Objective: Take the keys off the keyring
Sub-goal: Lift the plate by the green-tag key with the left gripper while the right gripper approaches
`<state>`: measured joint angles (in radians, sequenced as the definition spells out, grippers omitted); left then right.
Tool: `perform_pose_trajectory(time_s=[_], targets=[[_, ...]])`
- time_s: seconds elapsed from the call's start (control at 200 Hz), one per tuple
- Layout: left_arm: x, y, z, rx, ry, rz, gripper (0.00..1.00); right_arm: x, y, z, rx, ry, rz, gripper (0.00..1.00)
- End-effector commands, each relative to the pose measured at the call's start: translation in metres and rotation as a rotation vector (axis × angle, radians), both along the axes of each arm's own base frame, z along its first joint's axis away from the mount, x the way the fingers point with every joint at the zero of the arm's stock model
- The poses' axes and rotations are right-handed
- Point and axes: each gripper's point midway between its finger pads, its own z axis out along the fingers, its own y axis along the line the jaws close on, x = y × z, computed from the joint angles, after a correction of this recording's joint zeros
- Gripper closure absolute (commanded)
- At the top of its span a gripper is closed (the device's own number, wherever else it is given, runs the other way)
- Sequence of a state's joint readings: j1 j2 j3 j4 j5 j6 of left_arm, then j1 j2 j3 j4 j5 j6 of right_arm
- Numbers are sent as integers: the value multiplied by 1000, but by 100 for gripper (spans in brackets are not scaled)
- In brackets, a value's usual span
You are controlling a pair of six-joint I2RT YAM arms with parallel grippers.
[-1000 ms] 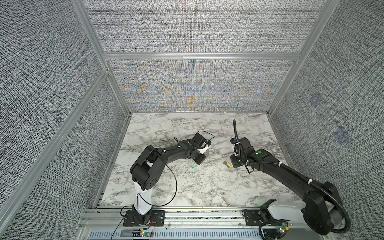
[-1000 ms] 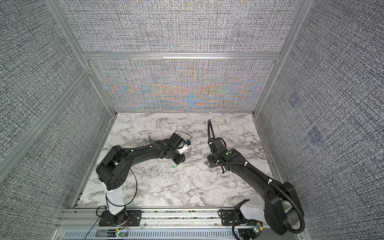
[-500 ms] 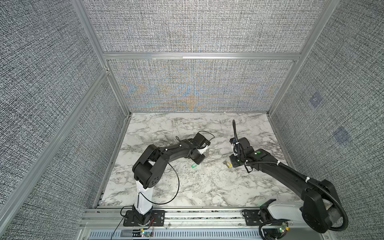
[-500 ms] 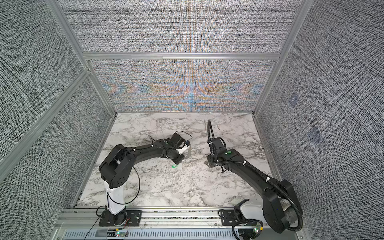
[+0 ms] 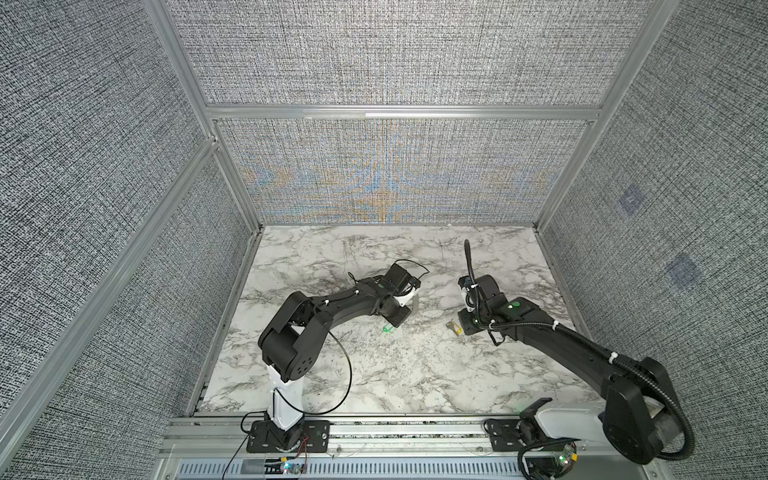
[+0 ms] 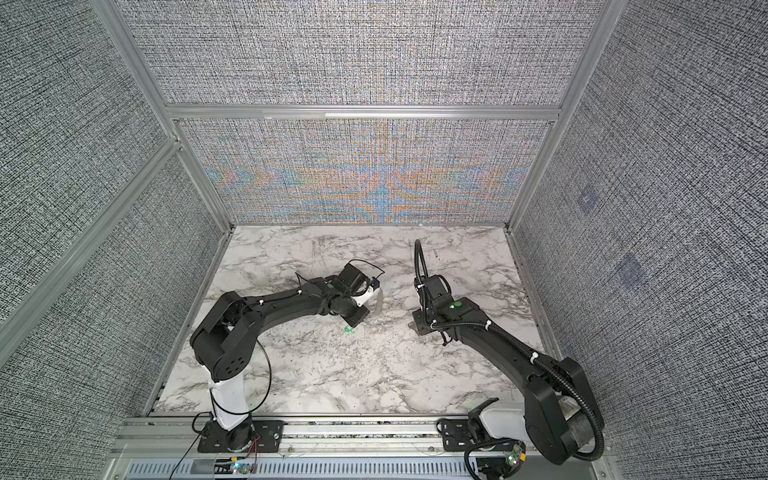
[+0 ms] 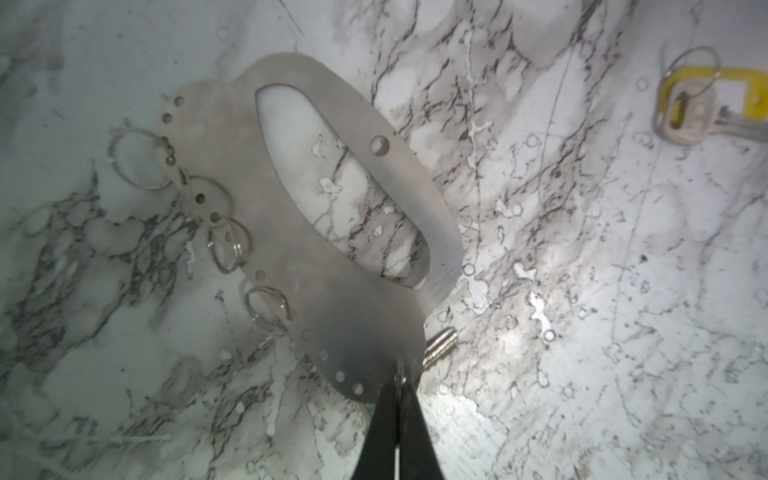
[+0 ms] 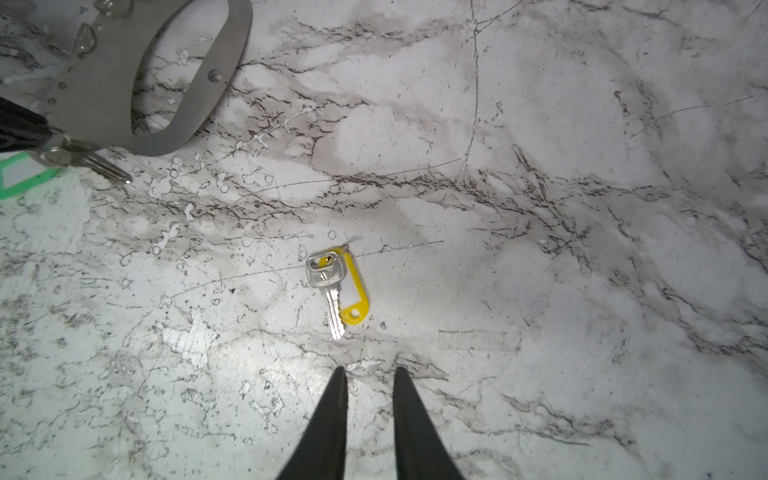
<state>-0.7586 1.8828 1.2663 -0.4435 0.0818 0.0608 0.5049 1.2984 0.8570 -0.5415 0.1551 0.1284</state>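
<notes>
Right wrist view gives the widest look at the work. The white marble table with grey veins (image 8: 540, 166) carries only the task's things. Over it the right gripper (image 8: 368, 374) hangs with its two black fingers a little apart and nothing between them.

The left gripper (image 7: 397, 388) is pressed tight on the edge of the grey flat steel keyring (image 7: 353, 324), an oval plate with a long slot and a row of small holes, and holds it tilted up from the table. Whether it also pinches the small ring at that place, I cannot tell.

The silver key with the yellow plastic tag (image 8: 336, 286) lies free on the table, near the right fingers and well apart from the plate, so this one is already off. The silver key with the green plastic tag (image 8: 83, 162) hangs at the held edge of the plate, not yet removed. Three thin wire split rings (image 7: 228, 245) sit empty in other holes.

I judge that the step in hand is to free the green key. To do it well, the left grip must be firm so the plate does not swing. The right gripper should cross over and take the key by its head or its tag, not by the blade. Then it should draw slowly along the coil of the ring, because a sharp pull may tear the thin plate out of the grip.
</notes>
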Motion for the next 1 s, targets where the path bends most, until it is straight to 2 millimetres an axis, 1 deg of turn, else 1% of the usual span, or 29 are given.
perform_pose_trajectory(time_s=[0.0,0.07,0.21,0.28,0.345,0.385,0.495,0.57,0.65,0.74,0.865,0.996], targets=[[1,1,16,-20,-23,12,97,5,4,7,22,-34,1,77],[1,1,29,-37,-49,11,97,7,5,13,28,-50,11,78],[-3,-2,61,-99,-101,-42,98,11,17,32,82,-118,77,78],[-2,-2,78,-129,-133,-46,98,12,25,45,120,-160,125,77],[-6,-5,93,-160,-164,-89,98,11,32,56,152,-198,172,77],[-8,-7,104,-183,-185,-110,98,12,35,66,173,-235,194,77],[-11,-8,131,-230,-238,-148,99,7,52,89,238,-324,325,77],[-18,-10,149,-261,-272,-210,100,0,65,103,283,-389,428,77],[-26,-11,163,-287,-296,-267,100,-3,73,119,326,-474,491,78],[-36,-12,177,-315,-324,-334,100,-11,83,130,372,-531,565,77],[-54,-14,193,-365,-391,-470,100,-20,97,143,436,-552,660,77],[-66,-13,210,-434,-457,-514,100,-28,110,151,498,-563,732,77]])
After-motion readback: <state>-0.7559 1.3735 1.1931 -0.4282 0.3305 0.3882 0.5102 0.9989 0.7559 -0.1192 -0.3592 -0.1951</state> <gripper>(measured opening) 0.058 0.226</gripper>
